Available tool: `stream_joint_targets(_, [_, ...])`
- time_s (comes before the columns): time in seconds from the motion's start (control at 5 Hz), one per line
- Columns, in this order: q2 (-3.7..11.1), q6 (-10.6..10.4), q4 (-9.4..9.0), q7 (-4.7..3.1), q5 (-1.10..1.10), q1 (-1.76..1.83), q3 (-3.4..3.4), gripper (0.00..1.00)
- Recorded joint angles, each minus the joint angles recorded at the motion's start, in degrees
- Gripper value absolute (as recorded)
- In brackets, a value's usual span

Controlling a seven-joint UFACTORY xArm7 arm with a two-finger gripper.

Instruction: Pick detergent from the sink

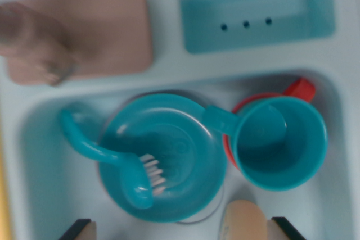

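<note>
Gripper above glossy round teal bowl, prob. peach detergent btm.

In the sink, a brush rests on the bowl (cup touching its right).

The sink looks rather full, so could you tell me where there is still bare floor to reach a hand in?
Bare floor shows at the sink's left end, beside the brush handle, and along the far right wall past the teal cup. The middle is crowded: the bowl, cup and red cup touch.
</note>
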Motion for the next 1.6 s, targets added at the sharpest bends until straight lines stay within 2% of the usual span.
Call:
stream_joint_targets(0.2, [0.43, -2.33, -2.27, -0.34, 0.17, -0.37, -0.47, 0.00])
stream_joint_targets(0.4, [0.43, -2.33, -2.27, -0.34, 0.17, -0.37, -0.47, 0.00])
stream_joint_targets(0.6, [0.86, -4.63, -4.52, -0.67, 0.34, -0.74, -0.94, 0.00])
stream_joint_targets(0.8, [0.86, -4.63, -4.52, -0.67, 0.34, -0.74, -0.94, 0.00])
stream_joint_targets(1.0, [1.25, -6.75, -6.58, -0.98, 0.50, -1.08, -1.37, 0.00])
stream_joint_targets(1.2, [1.25, -6.75, -6.58, -0.98, 0.50, -1.08, -1.37, 0.00])
stream_joint_targets(1.4, [1.60, -8.66, -8.45, -1.26, 0.64, -1.38, -1.76, 0.00])
stream_joint_targets(1.6, [1.60, -8.66, -8.45, -1.26, 0.64, -1.38, -1.76, 0.00])
